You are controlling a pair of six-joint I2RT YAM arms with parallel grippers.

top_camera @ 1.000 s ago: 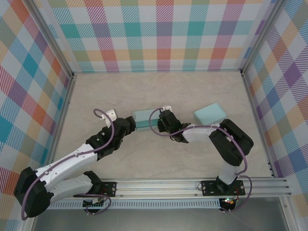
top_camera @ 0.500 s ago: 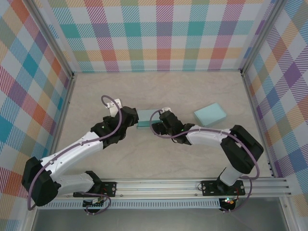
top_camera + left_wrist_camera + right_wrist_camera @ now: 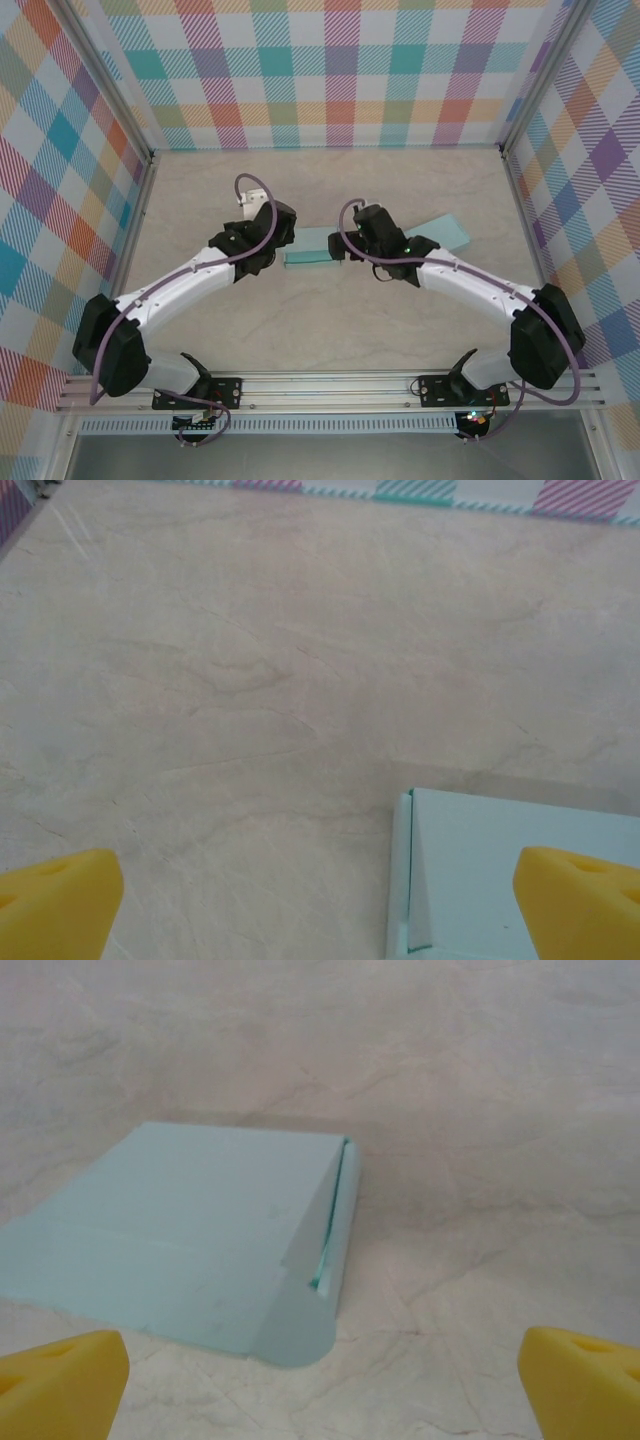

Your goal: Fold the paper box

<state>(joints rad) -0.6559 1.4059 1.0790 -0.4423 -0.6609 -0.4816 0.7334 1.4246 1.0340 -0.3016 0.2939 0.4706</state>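
Status of task: the paper box (image 3: 313, 247) lies flat on the table (image 3: 400, 190) between the two claws, touched by neither. The left claw (image 3: 320, 905) is spread wide and holds nothing; the box corner sits just ahead of it, toward the finger on the right of its wrist view. The right claw (image 3: 320, 1375) is likewise spread wide and empty; the box lies ahead of it, offset toward the finger on the left of its wrist view.

Assessment: the box looks closed along its main panels. The rounded end flap (image 3: 315, 1250) stands slightly ajar, with a narrow dark gap beside it. Folding appears largely done; pressing or tucking that flap seems to be what is left, if anything. Whether the far end is closed cannot be told.

A second box (image 3: 452, 230) of the same pale teal lies beyond the right claw's outer side, partly hidden by that arm.

Surface: pale marbled tabletop, smooth, matte. Enclosure: bright plaid walls (image 3: 340, 80) on three sides; a metal rail (image 3: 330, 385) carries both arm bases behind the claws.
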